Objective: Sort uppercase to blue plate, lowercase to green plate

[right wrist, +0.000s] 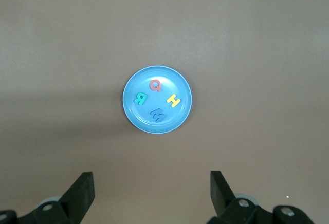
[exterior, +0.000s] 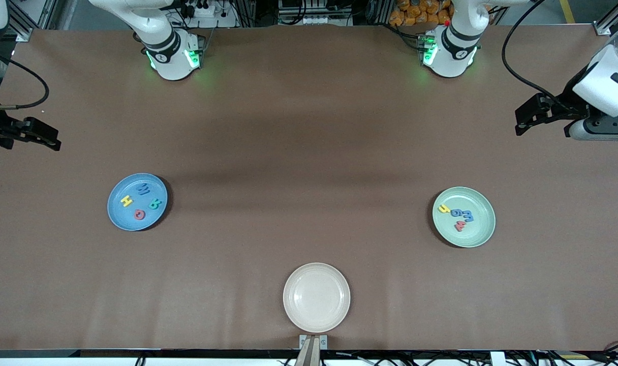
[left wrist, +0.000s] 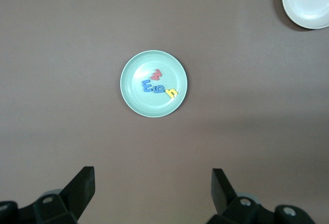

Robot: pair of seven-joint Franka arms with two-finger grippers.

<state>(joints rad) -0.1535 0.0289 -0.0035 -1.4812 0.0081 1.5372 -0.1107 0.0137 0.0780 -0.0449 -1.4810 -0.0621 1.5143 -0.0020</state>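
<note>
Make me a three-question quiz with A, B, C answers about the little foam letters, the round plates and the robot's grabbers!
1. Where does the red foam letter Q lie?
A. on the round sky-blue plate
B. on the round cream plate
C. on the bare brown table

2. How many foam letters lie on the round pale green plate?
A. two
B. four
C. six

3. How do the left gripper and the right gripper stand?
A. both shut on letters
B. one open, one shut
C. both open and holding nothing

Answers: 1 A, the Q sits beside the yellow H on the blue plate. 2 B, a yellow, two blue and a red letter lie there. 3 C, each wrist view shows its fingers spread wide with only table between them.
</note>
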